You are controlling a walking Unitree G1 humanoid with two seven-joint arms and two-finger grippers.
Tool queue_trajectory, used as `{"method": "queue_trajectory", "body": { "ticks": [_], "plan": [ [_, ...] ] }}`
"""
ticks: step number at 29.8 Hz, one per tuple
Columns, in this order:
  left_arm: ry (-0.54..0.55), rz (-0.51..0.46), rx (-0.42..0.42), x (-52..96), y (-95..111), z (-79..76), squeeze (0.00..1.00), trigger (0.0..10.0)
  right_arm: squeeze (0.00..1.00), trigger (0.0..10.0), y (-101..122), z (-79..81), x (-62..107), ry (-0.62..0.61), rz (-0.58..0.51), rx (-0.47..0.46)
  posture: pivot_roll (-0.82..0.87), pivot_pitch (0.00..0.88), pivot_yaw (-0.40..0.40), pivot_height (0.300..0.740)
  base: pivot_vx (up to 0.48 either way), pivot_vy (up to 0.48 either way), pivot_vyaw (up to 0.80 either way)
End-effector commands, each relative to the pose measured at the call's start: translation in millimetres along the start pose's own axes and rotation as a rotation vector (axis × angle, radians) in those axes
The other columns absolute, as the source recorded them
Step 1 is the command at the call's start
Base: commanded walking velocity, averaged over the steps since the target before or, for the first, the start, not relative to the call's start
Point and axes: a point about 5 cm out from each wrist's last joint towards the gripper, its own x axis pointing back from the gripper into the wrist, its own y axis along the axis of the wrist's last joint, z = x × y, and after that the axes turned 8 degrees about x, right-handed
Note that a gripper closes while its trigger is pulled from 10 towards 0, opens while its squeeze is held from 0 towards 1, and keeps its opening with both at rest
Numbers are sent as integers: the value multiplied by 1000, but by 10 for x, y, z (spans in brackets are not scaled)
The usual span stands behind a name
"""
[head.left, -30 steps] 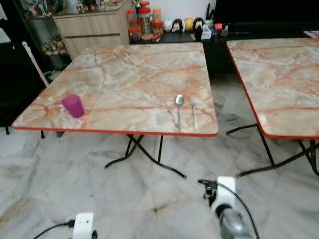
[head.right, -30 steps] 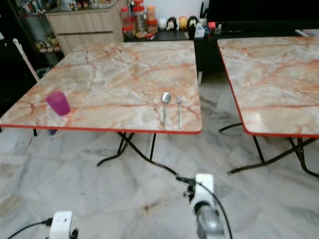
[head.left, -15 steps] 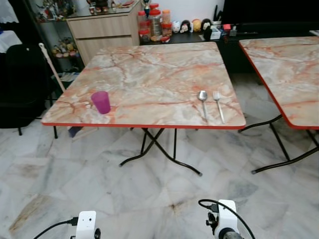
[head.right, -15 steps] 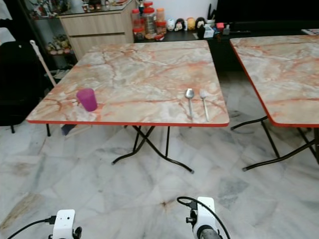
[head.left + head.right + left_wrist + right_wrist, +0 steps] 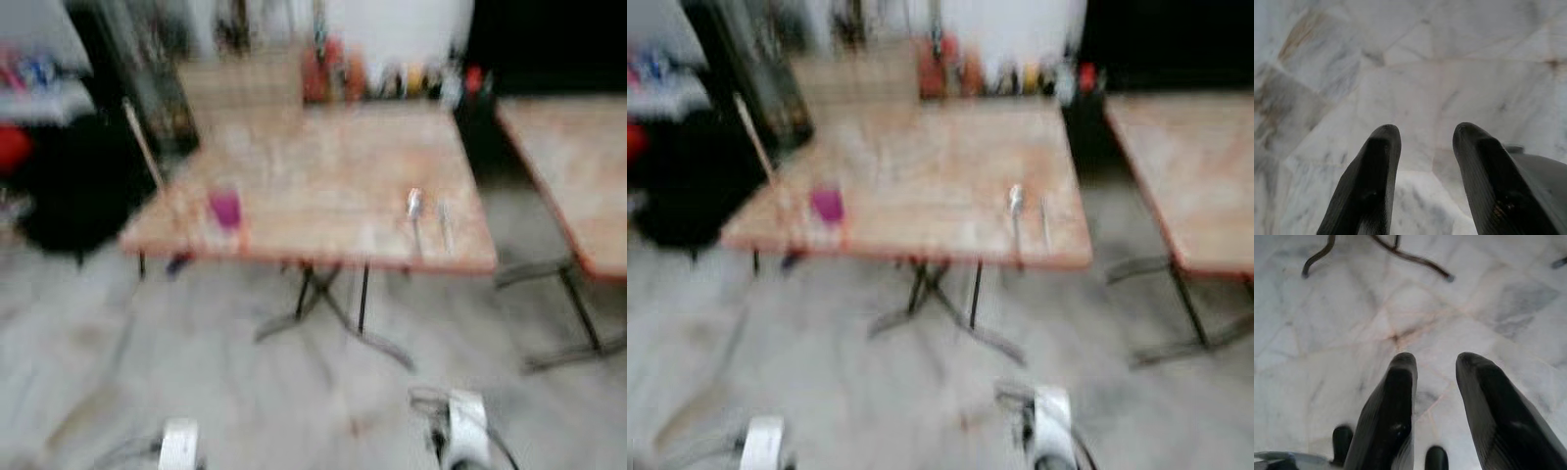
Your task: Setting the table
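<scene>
The head views are blurred. A marble-patterned table [image 5: 323,166] with a red edge stands ahead. On it a purple cup [image 5: 225,208] sits near the front left. A spoon [image 5: 414,208] and a fork [image 5: 444,223] lie side by side near the front right. Both arms hang low, well short of the table. My left gripper [image 5: 1422,134] is open over bare marble floor, with nothing between its fingers. Open too is my right gripper [image 5: 1435,364], which hangs above the floor near a black table foot [image 5: 1410,257].
A second marble table [image 5: 578,176] stands to the right across a narrow gap. Behind are a wooden cabinet [image 5: 245,83] and a row of jars [image 5: 333,73]. A dark chair [image 5: 69,196] and a leaning stick [image 5: 147,157] flank the table's left. Black folding legs [image 5: 333,313] spread underneath.
The whole picture has shifted and blurred, so the camera is moving; more of the room to the left shows. The cup, spoon and fork keep their places on the table.
</scene>
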Motion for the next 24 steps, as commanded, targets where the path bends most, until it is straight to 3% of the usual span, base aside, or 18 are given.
{"method": "queue_trajectory", "body": {
  "ticks": [1,14,20,24],
  "plan": [
    [13,-33,-4,-24,114,65,0,10000,0,10000,90,99,-25,24,-18,-16,42,0,91,740,480,0,0],
    [9,-29,7,-21,93,29,0,10000,0,10000,167,121,-34,25,-60,-8,41,13,88,740,480,0,0],
    [-10,-28,10,-17,81,9,0,10000,0,10000,153,157,-25,38,-72,4,38,13,88,740,0,0,0],
    [-11,-26,10,-9,54,-2,0,10000,0,10000,257,229,-18,95,-163,32,36,9,84,740,0,0,0]
  ]
}}
